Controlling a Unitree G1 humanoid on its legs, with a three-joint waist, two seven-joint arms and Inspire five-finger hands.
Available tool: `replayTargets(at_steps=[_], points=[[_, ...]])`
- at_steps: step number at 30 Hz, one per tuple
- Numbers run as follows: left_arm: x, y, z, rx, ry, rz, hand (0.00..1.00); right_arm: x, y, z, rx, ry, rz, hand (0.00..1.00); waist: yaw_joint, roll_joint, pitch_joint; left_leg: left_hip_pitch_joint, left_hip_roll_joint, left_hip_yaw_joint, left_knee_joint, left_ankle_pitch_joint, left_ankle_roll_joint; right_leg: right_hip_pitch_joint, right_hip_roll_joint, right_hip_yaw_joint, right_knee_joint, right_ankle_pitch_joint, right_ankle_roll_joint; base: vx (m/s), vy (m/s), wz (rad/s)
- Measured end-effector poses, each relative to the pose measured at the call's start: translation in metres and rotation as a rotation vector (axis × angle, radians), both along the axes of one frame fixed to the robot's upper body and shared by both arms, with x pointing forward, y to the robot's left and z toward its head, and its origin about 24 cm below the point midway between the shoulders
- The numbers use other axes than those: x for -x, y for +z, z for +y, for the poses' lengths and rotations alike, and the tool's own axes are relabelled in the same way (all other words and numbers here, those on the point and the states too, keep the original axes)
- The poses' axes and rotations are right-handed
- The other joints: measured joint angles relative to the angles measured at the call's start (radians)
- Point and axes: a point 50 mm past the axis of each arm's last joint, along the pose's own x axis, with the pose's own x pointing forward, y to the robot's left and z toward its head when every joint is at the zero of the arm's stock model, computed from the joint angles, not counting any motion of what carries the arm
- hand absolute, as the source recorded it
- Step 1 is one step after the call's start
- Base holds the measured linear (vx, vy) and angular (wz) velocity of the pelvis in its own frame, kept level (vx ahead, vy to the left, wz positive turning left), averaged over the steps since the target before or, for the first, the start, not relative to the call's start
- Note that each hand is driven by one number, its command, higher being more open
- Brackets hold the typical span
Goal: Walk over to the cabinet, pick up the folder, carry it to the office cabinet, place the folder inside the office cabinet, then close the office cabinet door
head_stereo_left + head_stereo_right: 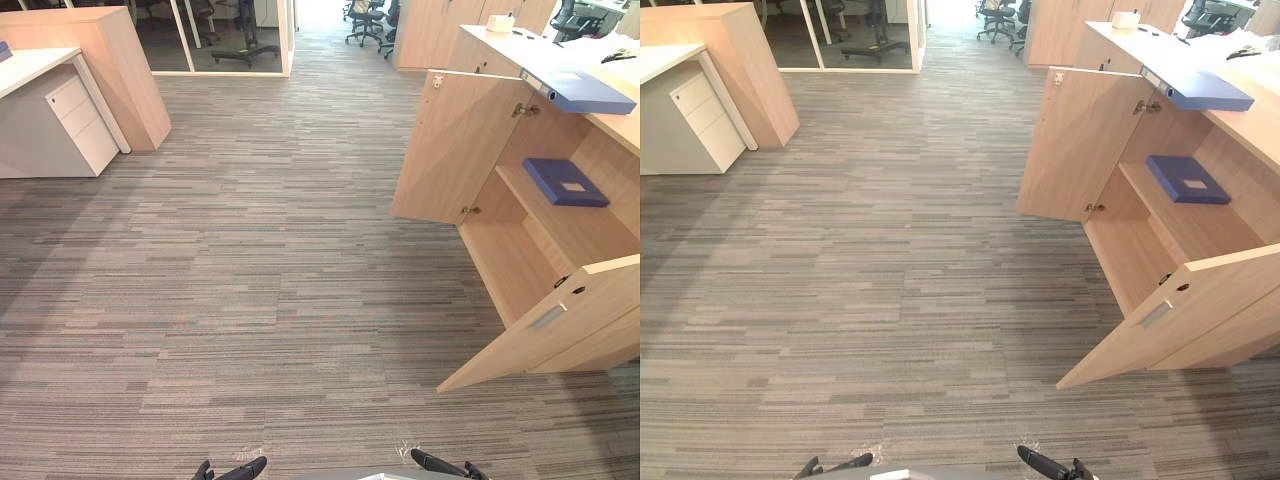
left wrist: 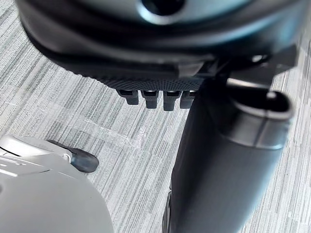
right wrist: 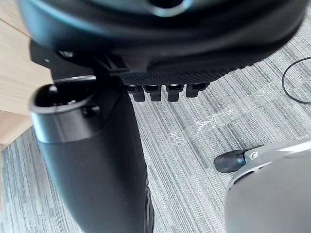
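Currently two blue folders are in sight, both at the office cabinet (image 1: 560,250) to the robot's right. The top folder (image 1: 580,92) lies flat at the front edge of the cabinet's top, above the opening. The shelf folder (image 1: 565,181) lies flat on the inner shelf, with a pale label facing up. The cabinet has two doors and both stand open. The far door (image 1: 455,150) is swung out beyond the opening, and the near door (image 1: 545,320) juts over the carpet on the robot's side of the opening, between the robot and the shelf. One small white box (image 1: 500,22) sits farther back on the cabinet top. Both hands hang low over the grey striped carpet (image 1: 250,280), well apart from the cabinet and the folders. The left hand (image 2: 160,58) has its fingers (image 2: 155,98) relaxed in a row and its thumb standing free, and it holds nothing. The right hand (image 3: 160,53) is the same, loose and empty. Strips of clear tape (image 2: 97,128) are stuck to the carpet under the hands. Across the floor to the left stands one white desk with a drawer unit (image 1: 75,125), beside a wooden partition (image 1: 115,60). Beyond them are a glass wall (image 1: 220,40) and several office chairs (image 1: 362,20).
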Motion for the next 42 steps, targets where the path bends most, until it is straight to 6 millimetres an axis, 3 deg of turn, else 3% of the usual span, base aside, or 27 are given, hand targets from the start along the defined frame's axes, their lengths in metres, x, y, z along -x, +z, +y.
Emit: replayTargets(at_steps=[9, 11, 13, 14, 15, 16, 17, 19, 21, 24, 26, 27, 28, 29, 30, 31, 32, 33, 35, 36, 37, 38, 39, 40, 42], points=[[0.0, 0.001, 0.003, -0.024, 0.082, -0.004, 1.0, -0.003, 0.001, 0.003, 0.002, 0.002, -0.012, 1.0, 0.001, -0.013, 0.009, -0.001, 0.002, 0.011, -0.005, -0.001, -0.002, -0.005, 0.0, -0.004, 0.001, 0.0, 0.0, 0.0, -0.001, -0.02], [-0.004, 0.003, 0.007, -0.039, 0.132, -0.034, 1.0, -0.011, 0.002, 0.008, 0.0, 0.025, -0.04, 1.0, 0.007, -0.026, 0.024, -0.047, 0.007, 0.024, 0.071, -0.036, -0.022, -0.018, 0.001, -0.008, 0.007, -0.001, -0.001, -0.02, -0.019, -0.13], [-0.013, 0.007, 0.008, -0.047, 0.174, -0.079, 1.0, -0.021, 0.005, 0.012, -0.004, 0.03, -0.078, 1.0, 0.016, -0.029, 0.05, -0.125, 0.03, 0.041, 0.245, -0.115, -0.036, -0.037, 0.011, -0.03, 0.055, -0.034, -0.04, -0.06, -0.036, -0.12], [-0.019, 0.007, 0.006, -0.038, 0.209, -0.106, 1.0, -0.025, 0.006, 0.013, -0.007, 0.018, -0.103, 1.0, 0.028, -0.017, 0.07, -0.179, 0.066, 0.071, 0.396, -0.169, -0.067, -0.041, 0.02, -0.068, 0.098, -0.071, -0.059, -0.13, -0.042, -0.05], [-0.025, 0.009, 0.006, -0.031, 0.244, -0.136, 1.0, -0.029, 0.007, 0.018, -0.019, 0.019, -0.117, 1.0, 0.039, -0.014, 0.089, -0.259, 0.096, 0.088, 0.605, -0.18, -0.089, -0.035, 0.029, -0.08, 0.131, -0.094, -0.071, -0.13, -0.044, -0.01], [-0.027, 0.01, 0.005, -0.028, 0.254, -0.148, 1.0, -0.03, 0.007, 0.019, -0.02, 0.032, -0.122, 1.0, 0.044, -0.009, 0.092, -0.304, 0.113, 0.094, 0.706, -0.164, -0.099, -0.033, 0.034, -0.079, 0.146, -0.104, -0.078, -0.09, -0.055, -0.01], [-0.032, 0.013, 0.006, -0.034, 0.26, -0.179, 1.0, -0.035, 0.008, 0.021, -0.02, 0.067, -0.131, 1.0, 0.055, -0.012, 0.105, -0.405, 0.151, 0.11, 0.902, -0.133, -0.075, -0.022, 0.034, -0.076, 0.175, -0.128, -0.092, -0.02, -0.074, -0.01], [-0.03, 0.014, 0.005, -0.036, 0.263, -0.186, 1.0, -0.038, 0.009, 0.023, -0.019, 0.086, -0.136, 1.0, 0.057, -0.016, 0.106, -0.473, 0.185, 0.139, 0.955, -0.144, -0.062, -0.02, 0.02, -0.077, 0.193, -0.147, -0.093, 0.03, -0.057, 0.01], [-0.028, 0.014, 0.005, -0.042, 0.278, -0.189, 1.0, -0.039, 0.009, 0.021, -0.015, 0.084, -0.134, 1.0, 0.058, -0.021, 0.109, -0.517, 0.216, 0.176, 0.804, -0.143, -0.063, -0.017, -0.01, -0.069, 0.193, -0.16, -0.074, 0.12, 0.019, 0.0], [-0.022, 0.013, 0.002, -0.042, 0.303, -0.172, 1.0, -0.04, 0.009, 0.019, -0.005, 0.082, -0.128, 1.0, 0.06, -0.013, 0.11, -0.51, 0.208, 0.177, 0.508, -0.102, -0.083, -0.012, -0.045, -0.051, 0.188, -0.177, -0.047, 0.26, 0.169, -0.1], [-0.017, 0.011, -0.003, -0.037, 0.314, -0.152, 1.0, -0.039, 0.009, 0.017, 0.001, 0.083, -0.121, 1.0, 0.071, -0.004, 0.106, -0.491, 0.193, 0.146, 0.259, -0.015, -0.108, 0.016, -0.079, -0.028, 0.183, -0.213, 0.005, 0.41, 0.347, -0.28], [-0.016, 0.011, -0.003, -0.034, 0.331, -0.15, 1.0, -0.037, 0.009, 0.016, 0.006, 0.082, -0.118, 1.0, 0.079, 0.003, 0.101, -0.486, 0.194, 0.135, 0.224, -0.005, -0.107, 0.025, -0.085, -0.015, 0.184, -0.226, 0.02, 0.4, 0.363, -0.54], [-0.014, 0.009, -0.006, -0.02, 0.35, -0.142, 1.0, -0.036, 0.009, 0.015, 0.011, 0.078, -0.111, 1.0, 0.096, 0.01, 0.09, -0.47, 0.188, 0.13, 0.227, 0.075, -0.112, 0.048, -0.112, 0.008, 0.184, -0.253, 0.051, 0.45, 0.405, -0.74], [-0.012, 0.01, -0.001, -0.037, 0.35, -0.139, 1.0, -0.033, 0.007, 0.021, -0.008, 0.073, -0.099, 1.0, 0.111, -0.02, 0.066, -0.472, 0.161, 0.159, 0.276, 0.11, -0.093, 0.057, -0.16, 0.033, 0.182, -0.268, 0.056, 0.46, 0.395, -0.79], [-0.011, 0.011, 0.002, -0.05, 0.351, -0.141, 1.0, -0.035, 0.006, 0.028, -0.026, 0.074, -0.102, 1.0, 0.111, -0.033, 0.056, -0.475, 0.148, 0.171, 0.302, 0.107, -0.089, 0.059, -0.179, 0.042, 0.188, -0.265, 0.058, 0.49, 0.365, -0.74], [-0.011, 0.011, 0.008, -0.068, 0.34, -0.14, 1.0, -0.041, 0.006, 0.041, -0.063, 0.078, -0.119, 1.0, 0.102, -0.06, 0.037, -0.468, 0.122, 0.202, 0.338, 0.057, -0.054, 0.039, -0.22, 0.043, 0.236, -0.256, 0.058, 0.47, 0.327, -0.59], [-0.009, 0.01, 0.01, -0.071, 0.332, -0.126, 1.0, -0.041, 0.006, 0.049, -0.089, 0.08, -0.122, 1.0, 0.106, -0.08, 0.018, -0.432, 0.092, 0.241, 0.352, 0.018, -0.033, 0.018, -0.264, 0.06, 0.302, -0.235, 0.078, 0.46, 0.328, -0.55], [-0.009, 0.009, 0.009, -0.067, 0.341, -0.12, 1.0, -0.04, 0.005, 0.049, -0.093, 0.076, -0.118, 1.0, 0.108, -0.081, 0.011, -0.408, 0.077, 0.255, 0.354, 0.003, -0.023, 0.01, -0.284, 0.073, 0.343, -0.222, 0.082, 0.45, 0.32, -0.42], [-0.004, 0.008, 0.006, -0.061, 0.329, -0.103, 1.0, -0.038, 0.005, 0.04, -0.085, 0.0, -0.119, 1.0, 0.096, -0.06, -0.005, -0.325, 0.025, 0.268, 0.346, -0.051, 0.017, -0.052, -0.349, 0.074, 0.583, -0.148, 0.059, 0.56, 0.394, -0.02], [-0.005, 0.007, 0.003, -0.052, 0.306, -0.102, 1.0, -0.038, 0.006, 0.028, -0.06, -0.029, -0.127, 1.0, 0.085, -0.043, -0.007, -0.249, -0.016, 0.262, 0.302, -0.069, 0.039, -0.13, -0.405, 0.049, 0.793, -0.013, -0.013, 0.46, 0.337, 0.24], [-0.006, 0.008, 0.002, -0.052, 0.3, -0.104, 1.0, -0.039, 0.007, 0.027, -0.053, -0.029, -0.132, 1.0, 0.083, -0.042, -0.006, -0.233, -0.024, 0.261, 0.291, -0.073, 0.045, -0.144, -0.419, 0.038, 0.833, 0.025, -0.037, 0.44, 0.302, 0.38], [-0.008, 0.007, 0.001, -0.05, 0.287, -0.106, 1.0, -0.046, 0.009, 0.022, -0.039, -0.027, -0.157, 1.0, 0.063, -0.034, 0.0, -0.174, -0.044, 0.245, 0.262, -0.079, 0.057, -0.196, -0.465, -0.016, 1.012, 0.047, -0.091, 0.32, 0.179, 0.38], [-0.01, 0.006, 0.0, -0.043, 0.282, -0.102, 1.0, -0.053, 0.012, 0.021, -0.032, -0.022, -0.181, 1.0, 0.044, -0.021, 0.009, -0.109, -0.049, 0.223, 0.224, -0.079, 0.057, -0.238, -0.477, -0.077, 1.139, -0.003, -0.095, 0.39, 0.204, 0.38], [-0.011, 0.006, -0.002, -0.041, 0.269, -0.098, 1.0, -0.055, 0.013, 0.021, -0.031, -0.021, -0.188, 1.0, 0.039, -0.018, 0.013, -0.077, -0.048, 0.215, 0.205, -0.079, 0.057, -0.254, -0.473, -0.107, 1.176, -0.032, -0.092, 0.35, 0.137, 0.22], [-0.013, 0.005, -0.001, -0.041, 0.223, -0.089, 1.0, -0.061, 0.015, 0.024, -0.033, -0.018, -0.224, 1.0, 0.035, -0.016, 0.02, 0.01, -0.032, 0.208, 0.146, -0.08, 0.056, -0.32, -0.435, -0.195, 1.173, -0.147, -0.062, 0.31, 0.044, 0.06]])
